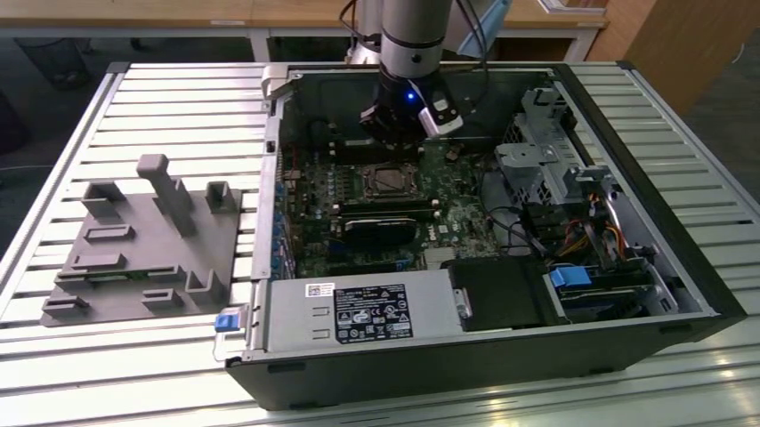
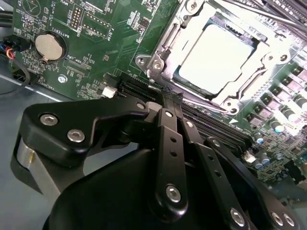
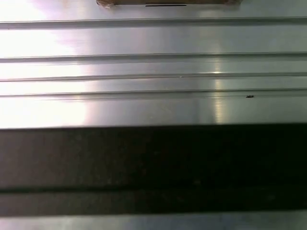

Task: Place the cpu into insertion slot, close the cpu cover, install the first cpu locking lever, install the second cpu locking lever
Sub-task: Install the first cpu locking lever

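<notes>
Black gripper (image 1: pixel 398 147) over open PC case (image 1: pixel 665 267), fingers' state: shut, empty.
Pale silvery square cpu (image 2: pixel 218 60) sits in metal-rimmed insertion slot (image 2: pixel 158 62) w/ silvery frame cpu cover (image 2: pixel 261 62) down, just beside gripper, apart.

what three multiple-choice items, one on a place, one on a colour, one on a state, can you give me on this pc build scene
1. Where is the cpu?
A. on the grey fixture
B. in the insertion slot
C. on the slatted table

2. What colour is the circuit board?
A. green
B. red
C. white

3. How does the cpu cover stand?
A. propped upright
B. lying off on the table
C. down around the cpu

Answers:
1 B, the second wrist view shows the pale chip sitting in the insertion slot.
2 A, the board around the socket is green.
3 C, the silvery frame lies flat with the chip showing through its window, while the gripper hangs just above the board.
</notes>
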Motion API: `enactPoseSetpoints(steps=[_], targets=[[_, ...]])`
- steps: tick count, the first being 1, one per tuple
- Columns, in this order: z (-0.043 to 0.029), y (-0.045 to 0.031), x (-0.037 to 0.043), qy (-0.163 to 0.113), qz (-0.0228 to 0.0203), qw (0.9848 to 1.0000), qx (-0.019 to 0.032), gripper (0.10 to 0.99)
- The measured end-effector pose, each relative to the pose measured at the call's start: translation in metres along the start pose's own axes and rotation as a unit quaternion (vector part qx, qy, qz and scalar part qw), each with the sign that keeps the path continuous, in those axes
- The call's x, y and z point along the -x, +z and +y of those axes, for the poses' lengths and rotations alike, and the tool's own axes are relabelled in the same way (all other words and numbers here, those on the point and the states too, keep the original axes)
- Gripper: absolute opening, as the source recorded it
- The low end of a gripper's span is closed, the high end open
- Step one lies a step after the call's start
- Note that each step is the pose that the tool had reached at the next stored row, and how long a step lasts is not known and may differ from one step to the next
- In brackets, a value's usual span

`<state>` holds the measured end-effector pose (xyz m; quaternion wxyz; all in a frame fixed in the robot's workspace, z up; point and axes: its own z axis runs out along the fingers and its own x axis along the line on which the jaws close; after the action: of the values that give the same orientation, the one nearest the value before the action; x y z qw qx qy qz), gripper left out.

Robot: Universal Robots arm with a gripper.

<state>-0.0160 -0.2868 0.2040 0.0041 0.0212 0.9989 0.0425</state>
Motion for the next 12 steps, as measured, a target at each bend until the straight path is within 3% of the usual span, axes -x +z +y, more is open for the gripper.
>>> enactPoseSetpoints(steps=[12], targets=[[-0.0004,0.0046,0.0002,0.000,0.0000,1.0000,-0.0003,0.106]])
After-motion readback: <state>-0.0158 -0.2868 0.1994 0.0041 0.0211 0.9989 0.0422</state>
